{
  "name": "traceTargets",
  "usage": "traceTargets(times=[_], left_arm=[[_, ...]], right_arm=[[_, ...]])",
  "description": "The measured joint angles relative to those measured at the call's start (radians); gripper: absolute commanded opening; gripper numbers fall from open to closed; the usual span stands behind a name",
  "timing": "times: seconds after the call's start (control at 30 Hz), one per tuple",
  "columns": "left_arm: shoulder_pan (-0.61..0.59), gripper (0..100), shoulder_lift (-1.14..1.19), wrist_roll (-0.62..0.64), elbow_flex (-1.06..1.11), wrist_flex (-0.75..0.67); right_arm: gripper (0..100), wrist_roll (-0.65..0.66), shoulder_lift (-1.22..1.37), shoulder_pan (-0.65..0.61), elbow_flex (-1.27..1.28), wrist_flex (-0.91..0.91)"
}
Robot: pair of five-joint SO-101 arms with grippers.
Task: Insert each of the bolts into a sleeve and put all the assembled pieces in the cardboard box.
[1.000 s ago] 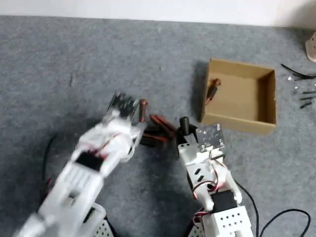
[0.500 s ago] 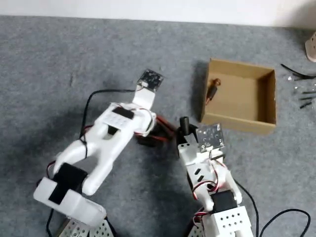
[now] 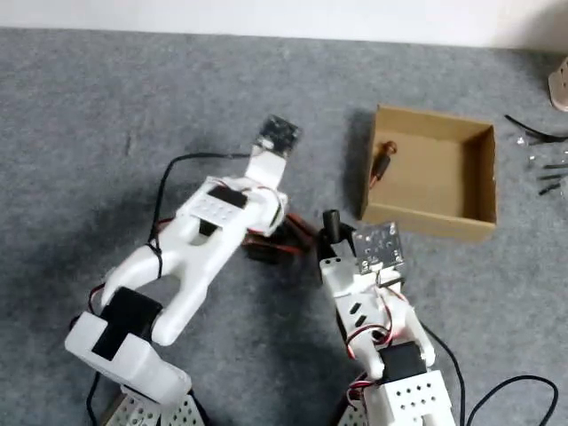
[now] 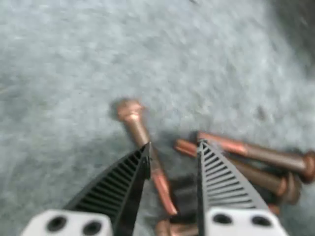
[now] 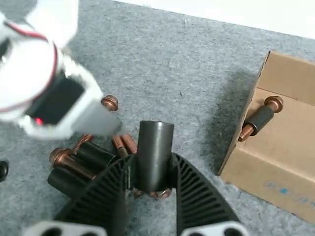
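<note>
In the high view, the left arm [image 3: 209,231] leans over the pile of loose bolts and sleeves [image 3: 297,229] in the middle of the grey carpet [image 3: 106,106], and its wrist covers most of the pile. Just beside the pile, the right gripper [image 3: 330,240] holds a black sleeve [image 3: 331,222] upright. The cardboard box [image 3: 426,222] stands near, on the right arm's side. One assembled piece [image 3: 382,162] already lies inside it, against the wall.

In the left wrist view, the left gripper [image 4: 173,147] is spread apart and grasps nothing. It hangs low over one copper bolt [image 4: 132,118], which lies flat on the carpet. The tip of one finger is over the shaft, and the threaded end of the shaft runs into the gap between the jaws. I judge that the gripper is lining up on this bolt because its head lies a little apart from the other bolts [image 4: 256,158].

In the right wrist view, the right gripper is clenched on the sleeve, with the open end up. This looks like a waiting pose, so that a bolt can be put in from above. As the box is near, the finished piece has only a short way to go.
</note>
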Motion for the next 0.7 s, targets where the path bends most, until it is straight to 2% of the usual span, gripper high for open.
traceTargets(times=[0.27,0.47,0.7], left_arm=[[-0.021,15,0.152,0.020,-0.109,0.005],[-0.031,15,0.233,0.025,-0.255,0.132],[-0.069,15,0.239,0.052,-0.279,0.226]], right_arm=[[0.5,0.028,0.000,0.000,0.000,0.000],[0.5,0.034,0.000,0.000,0.000,0.000],[0.5,0.034,0.000,0.000,0.000,0.000]])
